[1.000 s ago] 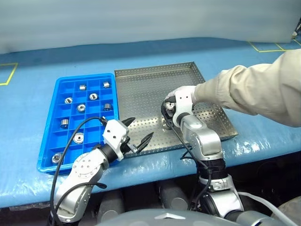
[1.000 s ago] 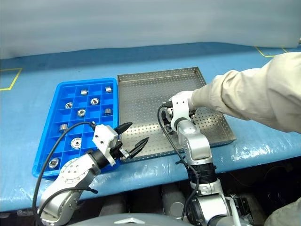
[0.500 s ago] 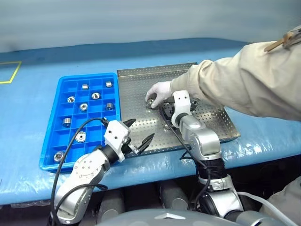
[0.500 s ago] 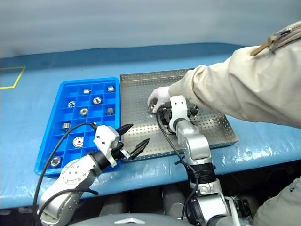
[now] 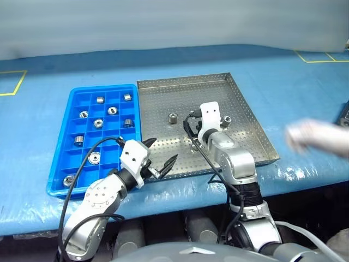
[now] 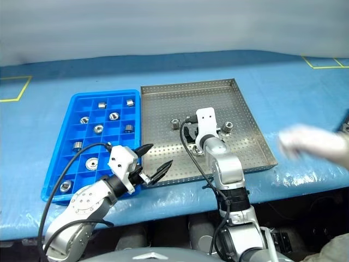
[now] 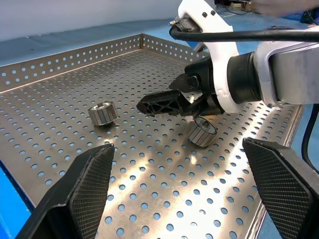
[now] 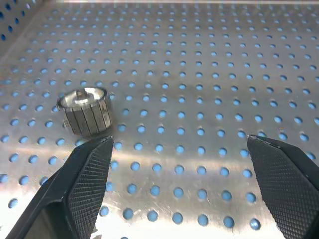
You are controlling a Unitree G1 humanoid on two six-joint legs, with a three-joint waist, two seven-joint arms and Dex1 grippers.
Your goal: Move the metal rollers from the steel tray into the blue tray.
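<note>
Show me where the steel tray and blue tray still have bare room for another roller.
The steel tray holds three metal rollers, one left of the open right gripper, one on its right and one on its near side; the far strip and the near right corner lie bare. In the blue tray, rollers sit scattered; the compartments between them, many along its left side, lie free.
</note>
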